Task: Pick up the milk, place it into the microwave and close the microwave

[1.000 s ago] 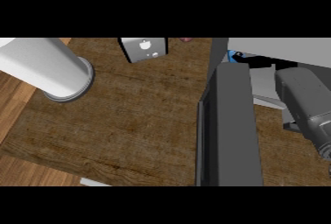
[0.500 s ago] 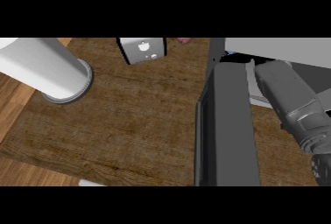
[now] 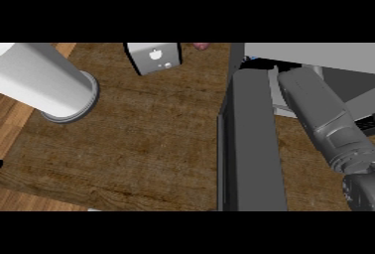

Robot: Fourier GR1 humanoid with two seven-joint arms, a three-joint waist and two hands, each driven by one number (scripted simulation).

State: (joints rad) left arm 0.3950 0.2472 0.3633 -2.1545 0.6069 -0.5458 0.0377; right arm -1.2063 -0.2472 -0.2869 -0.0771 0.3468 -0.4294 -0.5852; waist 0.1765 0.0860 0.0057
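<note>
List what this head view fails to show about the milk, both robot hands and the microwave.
Milk: not identifiable; only a blue speck past the microwave door top.
Right robot hand: not clearly visible; grip unreadable.
Left robot hand: almost wholly outside the view; only a dark sliver shows at the left edge.
Microwave: inside cut by the top and right edges.

Bare counter lies open left of the upright microwave door, bounded by a white cylinder and a grey box.
</note>
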